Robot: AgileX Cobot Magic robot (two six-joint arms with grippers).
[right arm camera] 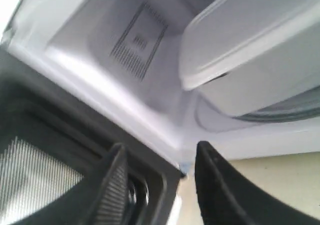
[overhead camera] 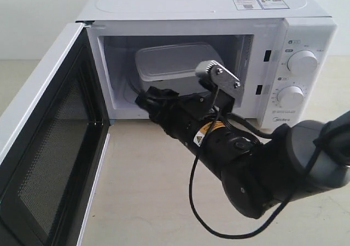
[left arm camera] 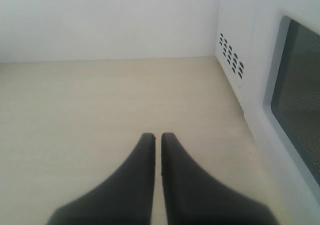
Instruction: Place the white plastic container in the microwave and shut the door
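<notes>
The white microwave point(overhead camera: 219, 5) stands with its door point(overhead camera: 49, 147) swung wide open to the left. Inside, the white plastic container point(overhead camera: 175, 60) rests lidded on the glass turntable point(right arm camera: 280, 112). My right gripper point(overhead camera: 145, 98) sits at the lower left of the opening, just in front of the container and not touching it. In the right wrist view the right gripper point(right arm camera: 160, 152) is open and empty, with the container point(right arm camera: 250, 45) beyond it and the door's black inner frame point(right arm camera: 40, 150) beside it. My left gripper point(left arm camera: 157, 136) is shut and empty over the table, next to the door's outer window point(left arm camera: 300, 120).
Two round knobs point(overhead camera: 302, 62) sit on the microwave's right panel. The right arm's black cable point(overhead camera: 202, 213) loops over the beige tabletop point(overhead camera: 142, 191) in front. Vent holes point(left arm camera: 231, 60) mark the microwave's side wall. A white wall stands behind.
</notes>
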